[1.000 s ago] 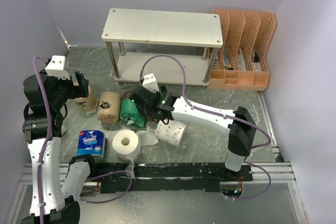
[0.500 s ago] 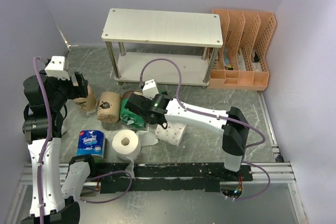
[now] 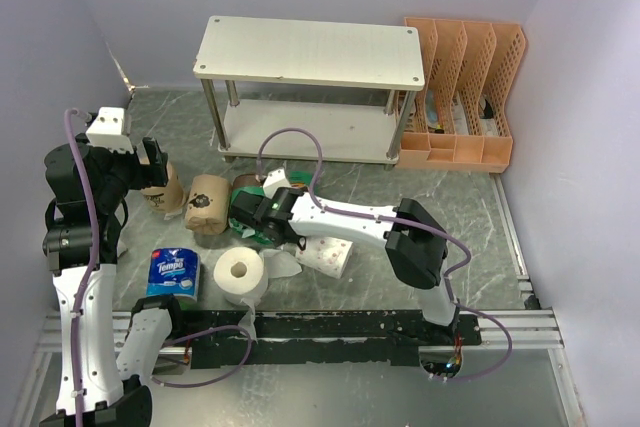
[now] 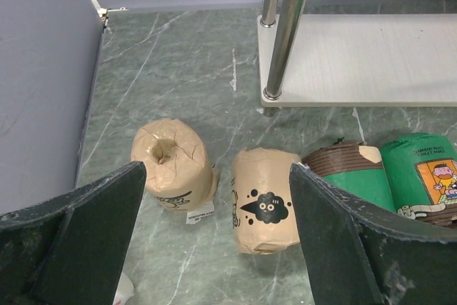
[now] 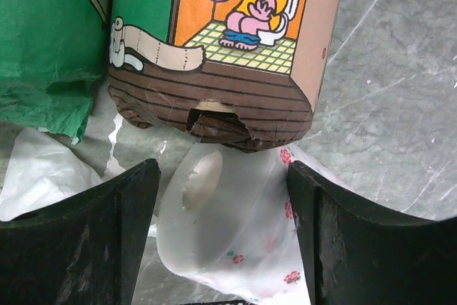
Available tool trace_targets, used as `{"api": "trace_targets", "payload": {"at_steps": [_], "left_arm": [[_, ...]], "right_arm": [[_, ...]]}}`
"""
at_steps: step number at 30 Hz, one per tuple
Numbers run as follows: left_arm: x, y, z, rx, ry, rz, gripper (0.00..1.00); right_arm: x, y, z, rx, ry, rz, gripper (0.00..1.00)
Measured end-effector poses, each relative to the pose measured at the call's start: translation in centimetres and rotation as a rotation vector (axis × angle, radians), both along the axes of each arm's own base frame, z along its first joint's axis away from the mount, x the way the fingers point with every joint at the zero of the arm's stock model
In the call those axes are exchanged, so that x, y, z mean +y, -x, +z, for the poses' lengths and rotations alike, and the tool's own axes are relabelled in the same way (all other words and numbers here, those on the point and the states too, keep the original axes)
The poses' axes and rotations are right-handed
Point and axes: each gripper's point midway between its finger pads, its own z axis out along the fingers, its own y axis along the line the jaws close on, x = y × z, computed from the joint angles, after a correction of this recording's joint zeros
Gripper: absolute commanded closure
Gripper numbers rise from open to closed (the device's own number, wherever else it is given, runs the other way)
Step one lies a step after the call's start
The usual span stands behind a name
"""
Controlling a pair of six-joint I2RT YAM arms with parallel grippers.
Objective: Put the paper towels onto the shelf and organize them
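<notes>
The shelf (image 3: 310, 52) stands at the back, both off-white boards bare; its lower board (image 4: 364, 58) shows in the left wrist view. Two tan rolls (image 4: 171, 163) (image 4: 265, 200) lie on the floor under my open left gripper (image 4: 218, 248), which hangs above them (image 3: 150, 162). My right gripper (image 3: 252, 215) is open and low by the two green rolls (image 5: 221, 48) (image 5: 50, 41). A flowered white roll (image 5: 235, 233) lies between its open fingers, and I cannot tell if they touch it. A second white roll (image 3: 240, 275) and the blue Tempo roll (image 3: 173, 275) sit front left.
An orange slotted file rack (image 3: 462, 97) stands right of the shelf. A shiny shelf post (image 4: 285, 33) is close behind the tan rolls. The left wall (image 4: 36, 91) runs beside the left gripper. A black rail (image 3: 350, 332) crosses the front.
My right arm has folded and drawn its gripper nearer, down over the green rolls and the flowered white roll. The left arm and the rolls have not moved.
</notes>
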Motion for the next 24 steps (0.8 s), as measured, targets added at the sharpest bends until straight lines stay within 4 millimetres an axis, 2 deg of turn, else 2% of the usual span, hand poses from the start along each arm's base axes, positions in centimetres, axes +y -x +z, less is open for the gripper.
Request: {"api": "trace_targets", "payload": {"at_steps": [6,18,19,24], "left_arm": [[-0.1,0.0,-0.1,0.002,-0.004,-0.005,0.06],[-0.1,0.0,-0.3,0.004,-0.004,-0.005,0.07],[-0.1,0.0,-0.3,0.004,-0.004,-0.005,0.06],[-0.1,-0.1,-0.5,0.008,-0.004,-0.005,0.06]], "right_arm": [[-0.1,0.2,0.4,0.013,0.008,0.002,0.31],[-1.9,1.3,0.3,0.065,0.082,0.004,0.32],[-2.0,1.4,0.3,0.07,0.088,0.004,0.34],[-2.1,1.6,0.2,0.082,0.094,0.009,0.64]]}}
